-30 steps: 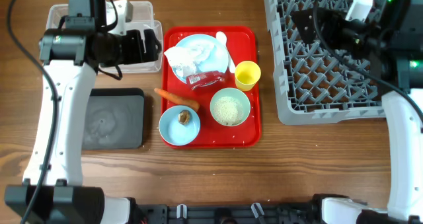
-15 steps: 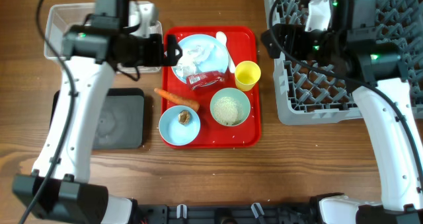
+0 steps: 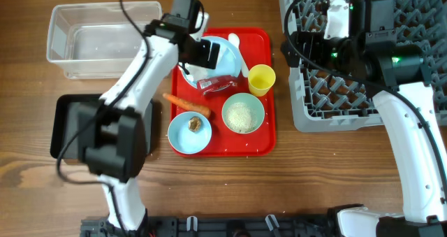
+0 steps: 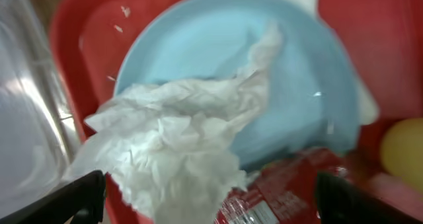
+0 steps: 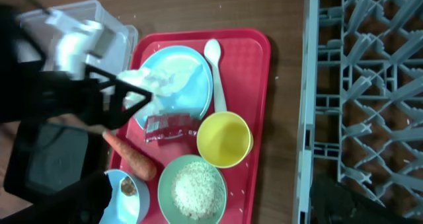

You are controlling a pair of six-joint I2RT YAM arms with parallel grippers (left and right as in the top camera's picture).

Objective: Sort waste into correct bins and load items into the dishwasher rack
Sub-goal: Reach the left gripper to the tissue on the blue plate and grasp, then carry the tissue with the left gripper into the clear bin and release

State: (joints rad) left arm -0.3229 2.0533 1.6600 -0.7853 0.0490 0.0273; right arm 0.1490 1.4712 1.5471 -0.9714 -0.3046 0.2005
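Note:
On the red tray [image 3: 262, 142], a crumpled white tissue [image 4: 178, 138] lies on the light blue plate [image 4: 277, 65], with a red wrapper [image 4: 277, 192] beside it. My left gripper [image 3: 209, 55] hovers open just above the tissue [image 5: 142, 85], a finger on each side and touching nothing. Also on the tray are a carrot [image 3: 187, 104], a blue bowl [image 3: 183, 140] holding a brown lump [image 3: 195, 124], a green bowl [image 3: 243, 115] of rice, a yellow cup [image 3: 261, 80] and a white spoon [image 3: 235, 41]. My right gripper [image 3: 288, 47] stands open and empty by the grey rack's [image 3: 356, 76] left edge.
The clear tub [image 3: 105, 38] stands at the back left. The black tray [image 3: 66, 125] lies in front of it, partly under my left arm. The rack [image 5: 363, 85] fills the right side. Bare wood runs between the red tray [image 5: 254, 52] and the rack.
My left arm has swung right, from over the clear tub to above the plate and tissue. My right arm shifted left toward the rack's edge and then held still. Both grippers stayed open.

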